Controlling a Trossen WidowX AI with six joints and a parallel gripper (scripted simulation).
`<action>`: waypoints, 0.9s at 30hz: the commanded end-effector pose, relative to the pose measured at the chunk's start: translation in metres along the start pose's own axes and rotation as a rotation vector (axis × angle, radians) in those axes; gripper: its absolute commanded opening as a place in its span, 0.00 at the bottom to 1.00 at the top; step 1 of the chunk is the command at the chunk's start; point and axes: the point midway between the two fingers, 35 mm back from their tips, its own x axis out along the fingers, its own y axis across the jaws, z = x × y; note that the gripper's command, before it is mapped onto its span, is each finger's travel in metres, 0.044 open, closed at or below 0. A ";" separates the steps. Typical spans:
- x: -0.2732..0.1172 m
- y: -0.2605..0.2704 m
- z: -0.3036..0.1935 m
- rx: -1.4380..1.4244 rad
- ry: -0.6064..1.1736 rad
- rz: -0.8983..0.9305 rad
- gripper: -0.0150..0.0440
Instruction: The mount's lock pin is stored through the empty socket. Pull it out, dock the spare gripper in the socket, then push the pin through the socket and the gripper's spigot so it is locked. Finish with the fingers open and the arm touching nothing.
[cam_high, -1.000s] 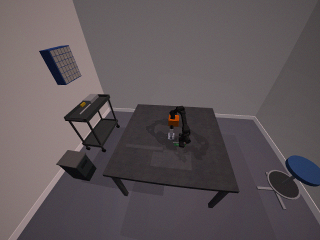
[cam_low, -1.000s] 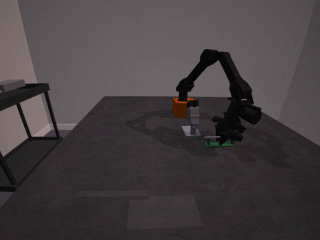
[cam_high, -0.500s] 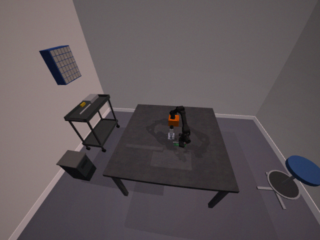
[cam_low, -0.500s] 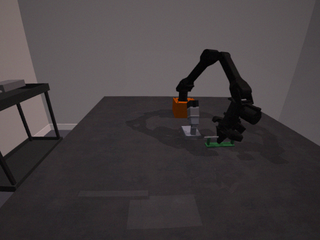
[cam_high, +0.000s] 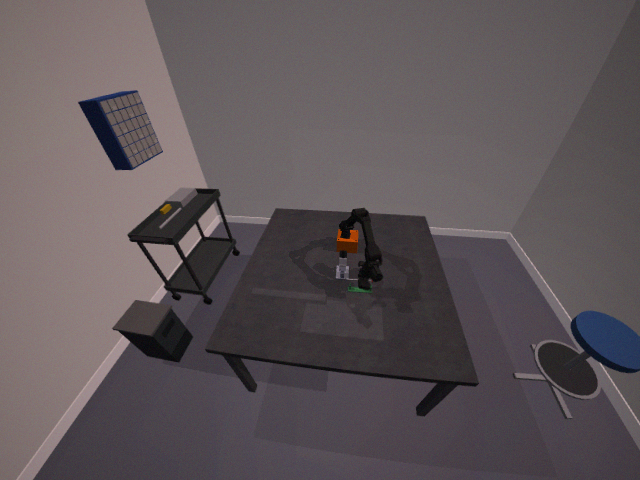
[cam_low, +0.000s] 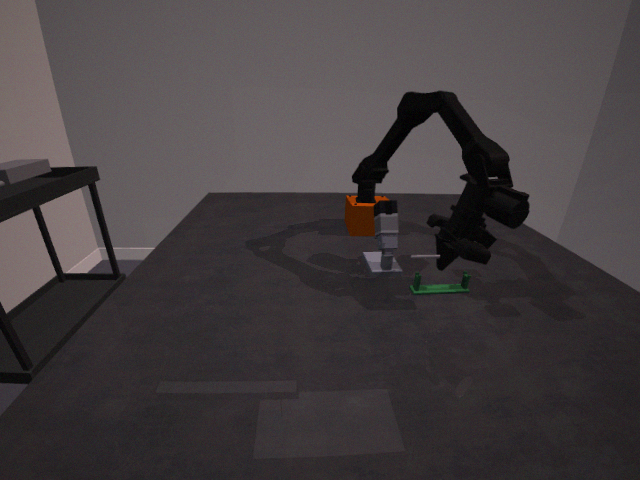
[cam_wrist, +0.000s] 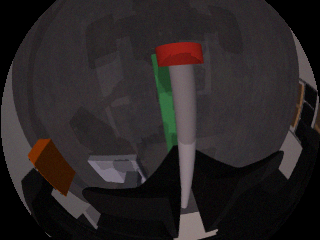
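Note:
My gripper (cam_high: 364, 285) (cam_low: 442, 258) (cam_wrist: 179, 150) is shut on the lock pin (cam_low: 424, 255) (cam_wrist: 184, 105), a pale rod with a red head. The pin is about level, above the green cradle (cam_high: 360, 290) (cam_low: 439, 288) (cam_wrist: 167, 110) and clear of its two uprights. Its plain end points toward the mount; its head is hidden by the fingers in the exterior view. The spare gripper (cam_high: 342, 261) (cam_low: 386, 232), pale with a black top, stands upright at the socket on the pale mount plate (cam_low: 370, 258) (cam_wrist: 112, 172). The pin is apart from the mount. The socket's hole cannot be made out.
The arm rises from an orange block (cam_high: 347, 245) (cam_low: 360, 219) (cam_wrist: 52, 167) behind the mount and arches over to the right. The mount stands left of the cradle on the dark table (cam_high: 289, 330) (cam_low: 206, 330). A cart (cam_high: 170, 219) stands beyond the table's left edge.

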 end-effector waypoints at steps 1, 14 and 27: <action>-0.018 -0.002 -0.005 0.001 -0.001 -0.013 0.25; -0.017 0.000 -0.005 0.002 -0.002 -0.004 0.25; -0.027 0.026 -0.001 -0.001 -0.004 -0.003 0.25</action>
